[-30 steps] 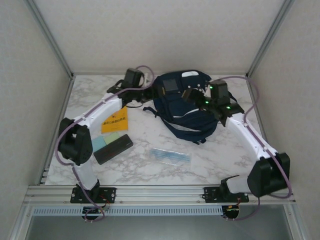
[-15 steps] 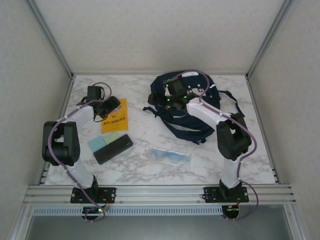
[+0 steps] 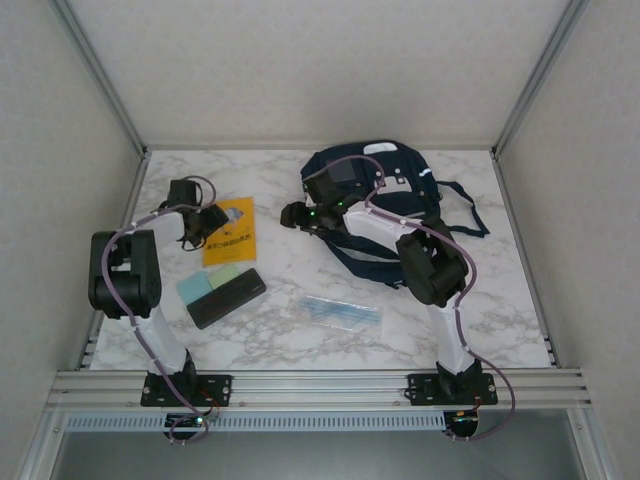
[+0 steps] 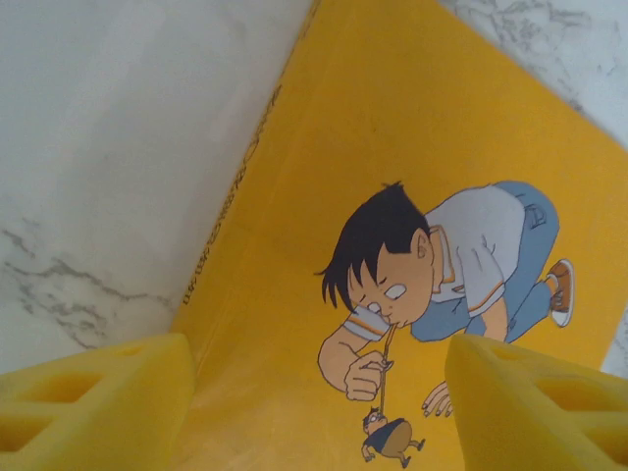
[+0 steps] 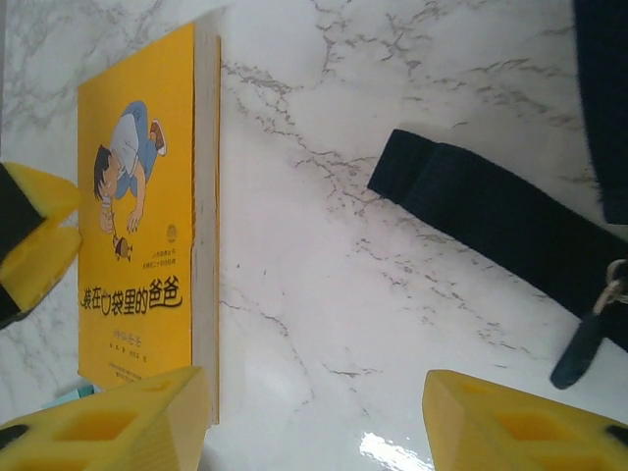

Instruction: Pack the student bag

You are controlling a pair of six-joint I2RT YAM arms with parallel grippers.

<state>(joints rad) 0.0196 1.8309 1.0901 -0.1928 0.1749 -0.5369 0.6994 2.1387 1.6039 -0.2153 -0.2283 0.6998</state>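
Student bag (image 3: 400,185) lies at the far right-centre of the worktop (image 3: 480,300); its interior cannot be judged. Yellow book (image 3: 230,235) lies flat on the worktop outside the bag, to its left. Left end effector (image 4: 314,392) hovers over the book cover, released. Right end effector (image 5: 314,422) is released, above bare worktop between the book and a bag strap (image 5: 491,221).

You have a white marble tabletop (image 3: 300,345). On its left lies a yellow book (image 3: 229,232) with a cartoon boy on the cover. Nearer you, a pale green pad (image 3: 203,286) touches a black case (image 3: 229,297). A clear bluish packet (image 3: 341,312) lies mid-table, apart.
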